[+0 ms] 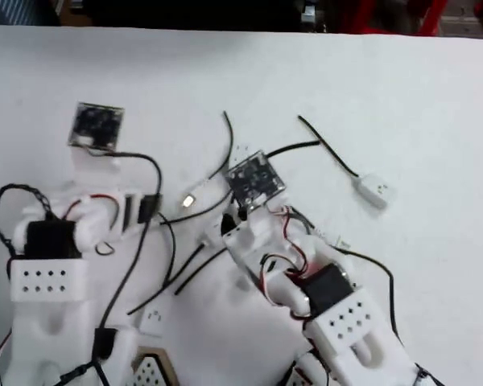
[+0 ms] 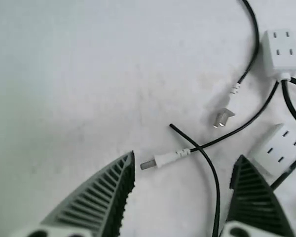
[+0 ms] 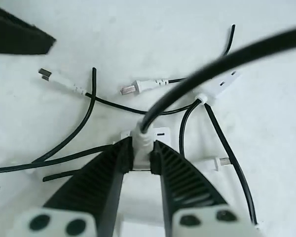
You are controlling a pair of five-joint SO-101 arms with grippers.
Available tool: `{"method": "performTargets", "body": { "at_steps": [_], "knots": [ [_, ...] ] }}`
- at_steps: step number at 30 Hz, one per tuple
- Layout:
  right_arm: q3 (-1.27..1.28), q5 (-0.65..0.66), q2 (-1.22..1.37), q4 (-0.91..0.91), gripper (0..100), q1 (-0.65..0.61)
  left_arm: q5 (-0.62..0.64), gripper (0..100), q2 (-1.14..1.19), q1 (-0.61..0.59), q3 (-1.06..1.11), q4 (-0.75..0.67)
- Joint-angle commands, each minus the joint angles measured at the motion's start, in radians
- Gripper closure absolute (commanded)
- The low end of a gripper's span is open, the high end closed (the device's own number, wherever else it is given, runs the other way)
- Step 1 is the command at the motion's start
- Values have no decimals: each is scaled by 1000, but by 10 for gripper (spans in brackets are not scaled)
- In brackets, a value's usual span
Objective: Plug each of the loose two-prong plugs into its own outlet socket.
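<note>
Now right claw (image 3: 143, 150) pinches plug (image 3: 141, 140); left claw (image 2: 186, 159) wide above loose plug (image 2: 164, 159); cords (image 2: 213, 174) crisscross.

The tabletop (image 2: 64, 74) is matt white, faintly speckled. Near the smooth, slightly glossy white plastic outlet socket (image 2: 281, 49), a plug (image 2: 160, 160) has a white plastic body and bright metal prongs. The cord (image 2: 214, 177) is black and softly shiny. The left fingers (image 2: 106, 197) are ribbed matt grey plastic, the right fingers (image 3: 96, 182) ribbed matt black.

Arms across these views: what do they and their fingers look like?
Both the left arm and right arm are white plastic shells with grids of round holes, black motors and red and black wires. Each carries a dark square camera board. The left fingers and right fingers are dark ribbed wedges.
</note>
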Motion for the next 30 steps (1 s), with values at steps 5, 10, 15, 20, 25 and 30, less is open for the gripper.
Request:
{"method": "performTargets", "body": {
  "at_steps": [5,10,15,20,25,30],
  "knots": [
    [84,40,194,-291,981,19,-12,691,-22,-96,41,6],
    [84,48,346,-415,981,30,-12,691,-22,-96,58,5],
    [84,49,433,-461,981,70,-12,691,-22,-96,58,5],
    [86,49,484,-499,981,76,-5,691,-22,-94,58,5],
    [86,49,530,-541,981,74,-5,691,-22,-94,58,11],
    [86,49,573,-536,981,79,-5,691,-22,-94,58,12]
  ]
}}
